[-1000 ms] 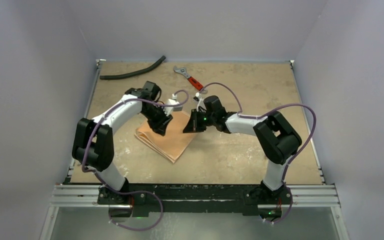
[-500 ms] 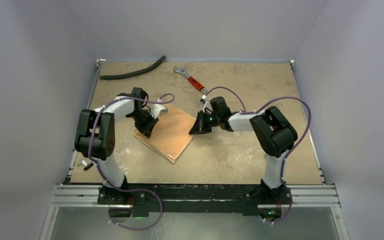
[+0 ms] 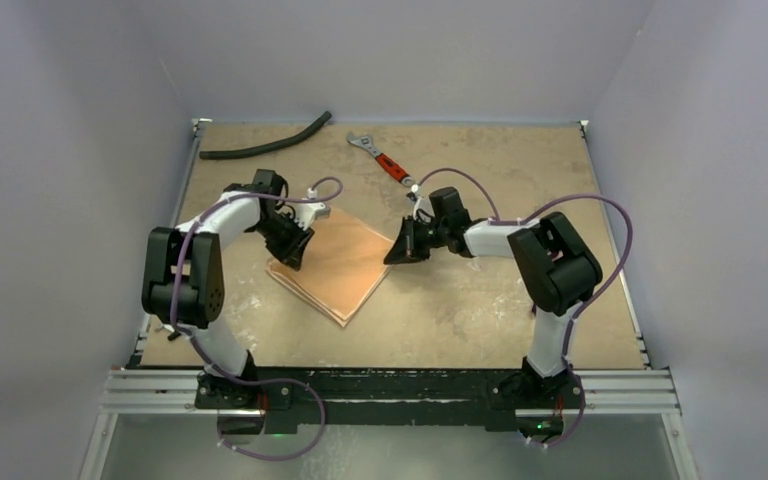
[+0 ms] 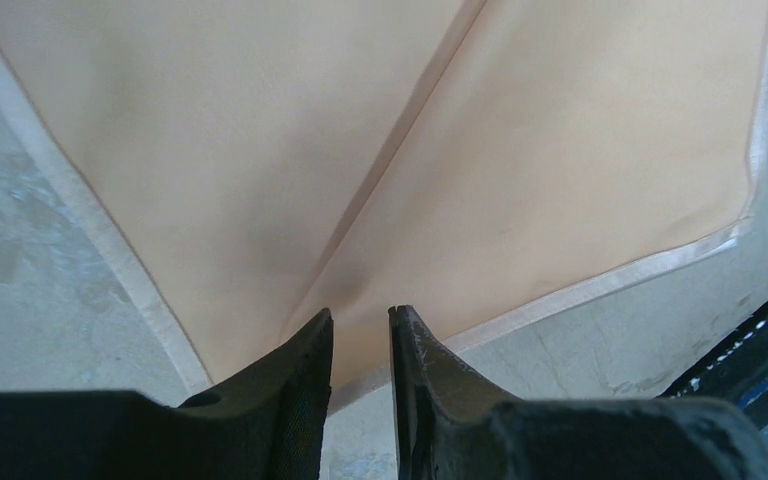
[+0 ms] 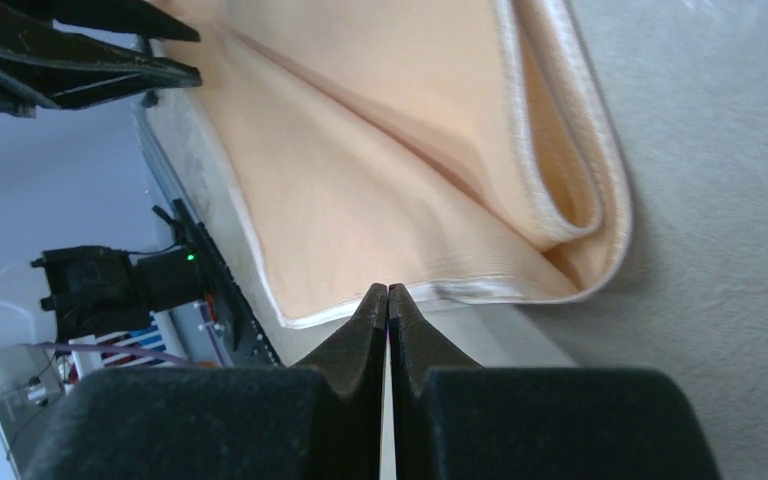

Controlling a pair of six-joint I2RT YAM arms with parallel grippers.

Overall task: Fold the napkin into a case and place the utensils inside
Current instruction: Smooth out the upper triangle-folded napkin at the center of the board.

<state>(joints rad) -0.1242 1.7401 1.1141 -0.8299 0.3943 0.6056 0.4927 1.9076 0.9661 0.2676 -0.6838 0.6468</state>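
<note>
The peach-orange napkin [image 3: 338, 262] lies folded in flat layers, set like a diamond mid-table. My left gripper [image 3: 293, 252] is at its left edge. In the left wrist view its tips [image 4: 360, 315] stand a narrow gap apart with nothing between them, over the hem of the napkin [image 4: 260, 150]. My right gripper [image 3: 398, 252] is at the napkin's right corner. In the right wrist view that gripper [image 5: 388, 291] is shut, tips against the white hem of the napkin [image 5: 380, 180], whose layers curl open at a fold [image 5: 572, 190]. The utensils are out of view.
A curved black hose [image 3: 265, 146] lies at the far left of the table. A red-handled wrench [image 3: 380, 158] lies at the far middle, just behind my right wrist. Purple cables loop over both arms.
My left gripper has drawn back leftward from over the napkin to its left edge, uncovering the cloth. My right gripper has shifted slightly right, still shut.
</note>
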